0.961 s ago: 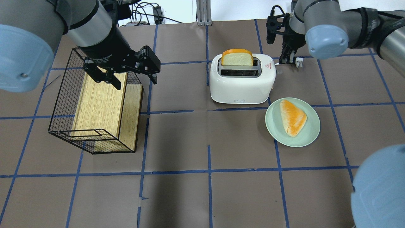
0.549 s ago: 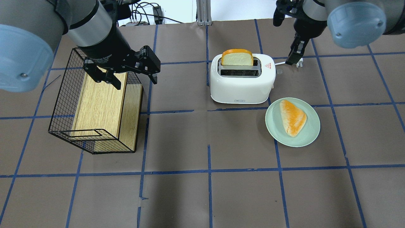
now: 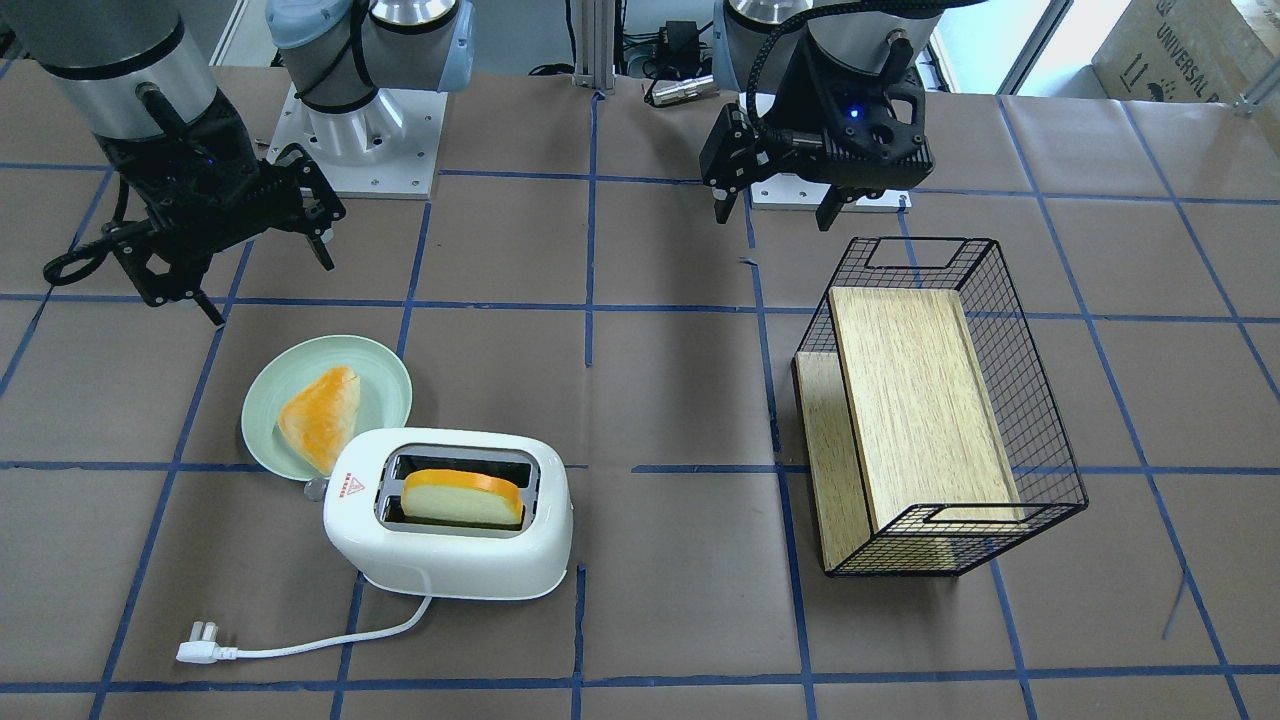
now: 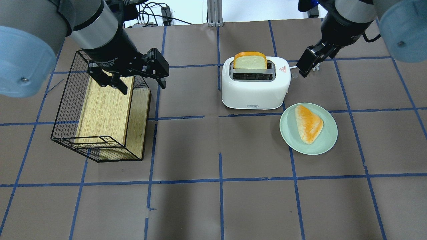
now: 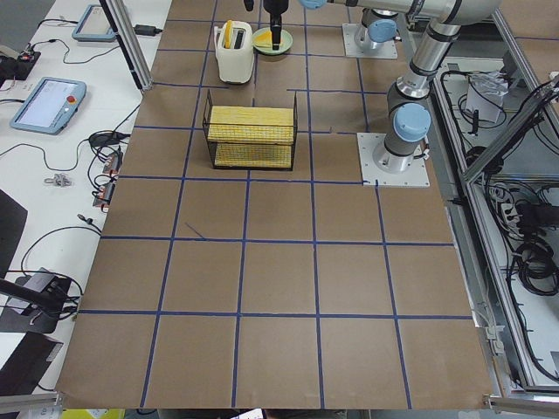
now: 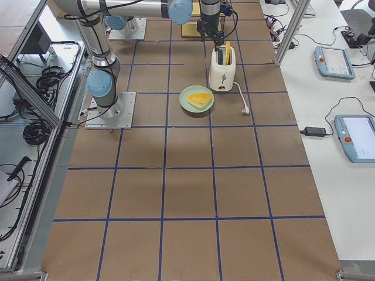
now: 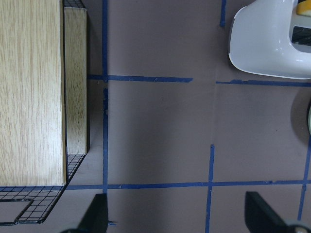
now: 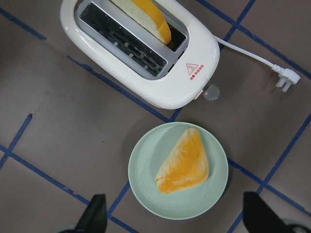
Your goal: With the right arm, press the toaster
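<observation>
The white toaster (image 4: pixel 255 90) stands mid-table with a slice of bread (image 4: pixel 250 61) upright in its far slot; its lever knob (image 4: pixel 293 75) sticks out of the right end. It also shows in the front view (image 3: pixel 450 550) and the right wrist view (image 8: pixel 146 48). My right gripper (image 4: pixel 305 66) is open and empty, high up to the right of the toaster's lever end and touching nothing; the front view shows its spread fingers (image 3: pixel 272 290). My left gripper (image 4: pixel 143 86) is open and empty above the wire basket's corner.
A green plate (image 4: pixel 328 141) with a triangular piece of bread (image 4: pixel 308 123) lies just in front and right of the toaster. The toaster's cord and plug (image 3: pixel 197 653) lie to the right of it. A black wire basket (image 4: pixel 65 110) with a wooden box stands at the left.
My right arm has swung up and to the right, and its elbow has left the view. Its gripper has turned and stays near the toaster's right end. The left arm has not moved.
</observation>
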Controlling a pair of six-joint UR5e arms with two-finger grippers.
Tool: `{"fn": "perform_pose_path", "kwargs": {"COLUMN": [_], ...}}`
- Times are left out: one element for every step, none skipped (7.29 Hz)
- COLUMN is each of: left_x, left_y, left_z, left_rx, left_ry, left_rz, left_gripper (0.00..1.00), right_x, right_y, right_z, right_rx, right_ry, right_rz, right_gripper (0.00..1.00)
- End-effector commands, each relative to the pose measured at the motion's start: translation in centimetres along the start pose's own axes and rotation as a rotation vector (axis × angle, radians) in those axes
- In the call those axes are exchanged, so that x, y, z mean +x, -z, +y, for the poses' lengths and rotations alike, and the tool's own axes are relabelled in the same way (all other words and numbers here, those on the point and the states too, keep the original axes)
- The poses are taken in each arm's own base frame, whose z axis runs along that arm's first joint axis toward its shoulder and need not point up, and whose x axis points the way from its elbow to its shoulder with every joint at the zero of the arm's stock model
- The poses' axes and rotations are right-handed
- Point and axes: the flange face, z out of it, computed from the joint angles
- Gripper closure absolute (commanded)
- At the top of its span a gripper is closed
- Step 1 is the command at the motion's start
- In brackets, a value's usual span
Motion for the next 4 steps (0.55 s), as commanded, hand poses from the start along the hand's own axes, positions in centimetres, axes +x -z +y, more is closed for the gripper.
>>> {"fn": "perform_pose_path", "kwargs": {"left_x": [0.0,0.0,0.0,0.0], "left_y": [-0.02,-0.02,-0.02,-0.02], "left_z": [-0.02,-0.02,-0.02,-0.02], "left_rx": [-0.001,-0.001,-0.001,-0.001], "left_ry": [0.0,0.0,0.0,0.0], "left_rz": [0.0,0.0,0.0,0.0], "left_gripper": [0.0,0.0,0.0,0.0], "right_x": [-0.94,-0.72,-0.54,-0.67], "right_y": [0.22,0.53,0.87,0.88], "right_z": [0.99,0.86,1.55,1.76], "right_rx": [0.011,0.011,-0.015,-0.019], "right_ry": [-0.095,-0.094,-0.096,-0.139], "right_rz": [0.009,0.025,0.071,0.069], "right_gripper": [0.02,0.01,0.01,0.01]}}
